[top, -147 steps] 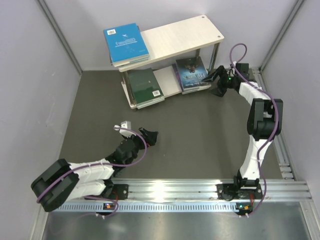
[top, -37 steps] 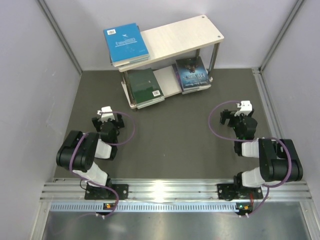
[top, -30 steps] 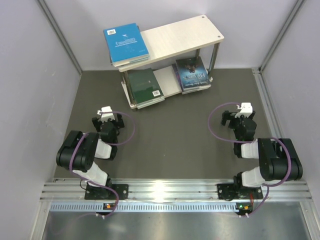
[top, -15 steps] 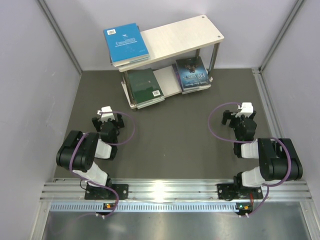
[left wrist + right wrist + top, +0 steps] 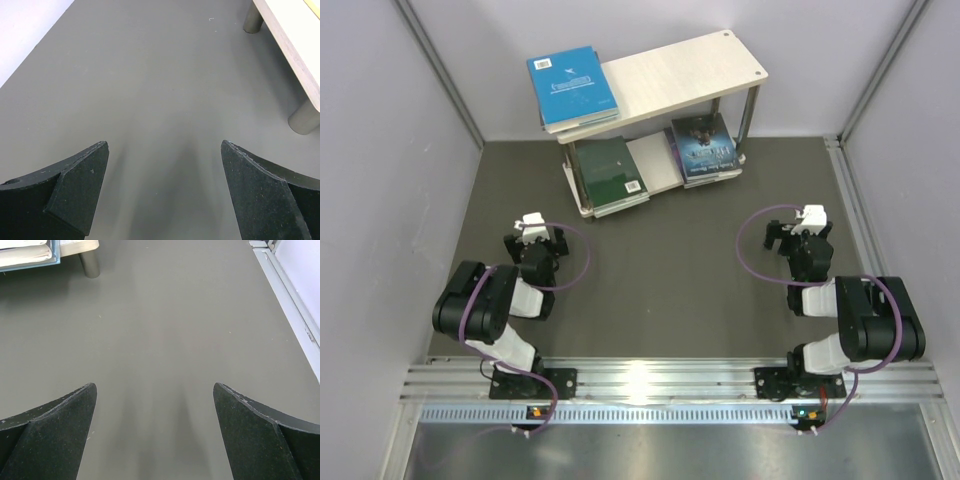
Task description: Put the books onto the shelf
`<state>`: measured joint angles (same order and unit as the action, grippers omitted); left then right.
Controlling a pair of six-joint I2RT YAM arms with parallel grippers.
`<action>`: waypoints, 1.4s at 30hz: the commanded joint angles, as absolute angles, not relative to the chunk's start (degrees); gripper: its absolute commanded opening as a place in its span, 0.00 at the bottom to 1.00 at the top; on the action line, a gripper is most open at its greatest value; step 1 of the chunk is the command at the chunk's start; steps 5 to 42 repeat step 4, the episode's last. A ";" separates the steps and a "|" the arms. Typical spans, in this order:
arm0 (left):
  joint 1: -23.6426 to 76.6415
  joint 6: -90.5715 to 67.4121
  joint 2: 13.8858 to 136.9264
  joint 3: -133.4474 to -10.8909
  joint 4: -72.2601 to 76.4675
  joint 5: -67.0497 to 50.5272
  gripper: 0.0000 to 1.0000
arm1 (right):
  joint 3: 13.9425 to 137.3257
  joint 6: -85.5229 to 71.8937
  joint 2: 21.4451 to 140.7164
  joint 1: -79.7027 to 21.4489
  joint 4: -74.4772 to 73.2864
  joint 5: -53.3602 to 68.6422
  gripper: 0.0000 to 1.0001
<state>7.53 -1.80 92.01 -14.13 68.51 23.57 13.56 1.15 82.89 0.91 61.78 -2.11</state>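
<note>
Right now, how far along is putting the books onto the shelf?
Done, it seems: the blue books lie on the top board of the shelf, the green book and the starry book on the lower one. In hand: nothing; the left end effector and right end effector are open and empty. Left: no book shows off the shelf.

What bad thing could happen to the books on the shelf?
Two things, maybe. The blue books stick out past the left end of the shelf top, so a bump could tip them off. The green book on the lower board lies right at the front edge and might slide out.
</note>
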 commanded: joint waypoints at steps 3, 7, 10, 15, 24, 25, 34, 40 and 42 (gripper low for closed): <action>7.21 -2.46 90.88 -15.29 69.78 23.12 0.99 | 14.50 1.85 83.06 0.44 66.71 -2.20 1.00; 7.12 -2.46 90.79 -15.29 69.79 23.12 0.99 | 14.33 1.93 83.06 0.44 66.88 -2.46 1.00; 7.12 -2.46 90.79 -15.29 69.79 23.12 0.99 | 14.33 1.93 83.06 0.44 66.88 -2.46 1.00; 7.12 -2.46 90.79 -15.29 69.79 23.12 0.99 | 14.33 1.93 83.06 0.44 66.88 -2.46 1.00; 7.12 -2.46 90.79 -15.29 69.79 23.12 0.99 | 14.33 1.93 83.06 0.44 66.88 -2.46 1.00; 7.12 -2.46 90.79 -15.29 69.79 23.12 0.99 | 14.33 1.93 83.06 0.44 66.88 -2.46 1.00; 7.12 -2.46 90.79 -15.29 69.79 23.12 0.99 | 14.33 1.93 83.06 0.44 66.88 -2.46 1.00; 7.12 -2.46 90.79 -15.29 69.79 23.12 0.99 | 14.33 1.93 83.06 0.44 66.88 -2.46 1.00; 7.12 -2.46 90.79 -15.29 69.79 23.12 0.99 | 14.33 1.93 83.06 0.44 66.88 -2.46 1.00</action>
